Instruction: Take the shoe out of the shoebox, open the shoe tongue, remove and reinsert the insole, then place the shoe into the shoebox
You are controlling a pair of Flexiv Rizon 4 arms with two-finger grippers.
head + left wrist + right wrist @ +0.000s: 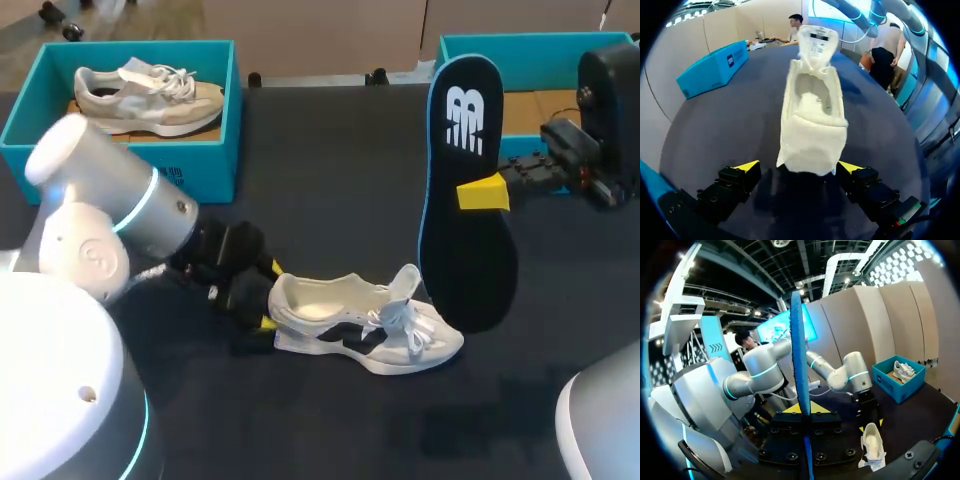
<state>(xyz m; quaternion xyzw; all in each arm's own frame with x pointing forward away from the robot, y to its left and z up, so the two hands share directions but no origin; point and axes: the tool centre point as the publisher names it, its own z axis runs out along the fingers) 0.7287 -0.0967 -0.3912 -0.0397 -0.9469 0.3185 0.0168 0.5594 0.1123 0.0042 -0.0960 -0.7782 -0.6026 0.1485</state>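
A white shoe with black side panels [365,325] lies on the dark table, toe to the right, tongue pulled up. My left gripper [262,300] stands open at its heel. In the left wrist view the heel [812,115] sits between the spread yellow-tipped fingers of that gripper [799,167], with a gap on one side. A black insole with a blue edge [465,190] hangs upright above the shoe's toe, and my right gripper [483,193] is shut on its middle. The right wrist view shows the insole [799,365] edge-on between the closed fingers of the right gripper [803,409], with the shoe [872,442] beyond.
A teal shoebox [120,155] at the back left holds a second pale shoe [150,95]. Another teal shoebox [520,50] stands at the back right, behind my right arm. Bare dark table lies between the boxes and in front of the shoe.
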